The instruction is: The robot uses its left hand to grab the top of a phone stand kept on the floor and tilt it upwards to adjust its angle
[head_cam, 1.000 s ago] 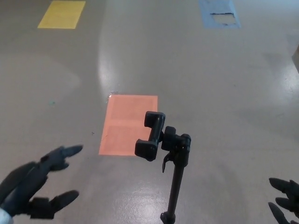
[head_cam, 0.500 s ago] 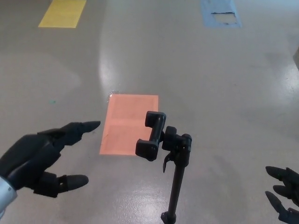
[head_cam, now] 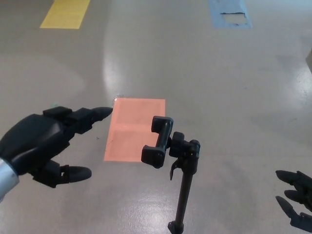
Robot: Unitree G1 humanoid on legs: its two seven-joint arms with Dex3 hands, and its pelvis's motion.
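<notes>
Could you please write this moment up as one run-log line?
left robot hand: open, short of phone stand | right robot hand: open, idle | stand: upright, untouched

We see a smooth grey floor with a soft sheen, a pale streak of reflected light running across it. It carries 3 coloured rectangles: an orange patch near the middle, a yellow patch far left, a worn blue patch far right.

Phone stand base and right hand cropped.
</notes>
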